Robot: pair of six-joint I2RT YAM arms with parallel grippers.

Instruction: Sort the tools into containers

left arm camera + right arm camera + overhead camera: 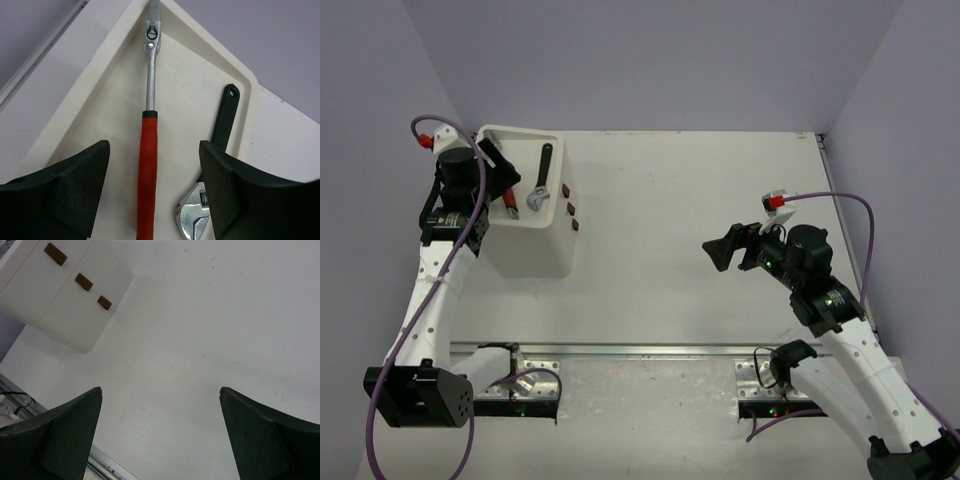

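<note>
Hovering left gripper (pixel 498 165): jaws spread, grasping nothing, above tray (pixel 105 100) topping white box (pixel 530 255) at table's left edge.
Red-handled tool (pixel 147 165): in tray, under the fingers; half hidden in top view.
Adjustable wrench (pixel 222 117): just right, same tray.
Right gripper (pixel 160 435): jaws wide, empty, over table (pixel 660 200), right side.

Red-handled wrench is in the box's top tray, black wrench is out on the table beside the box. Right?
Not quite: the black wrench lies in the top tray too, beside the red-handled wrench, not out on the table. The left wrist view shows both inside the tray's rim.
</note>
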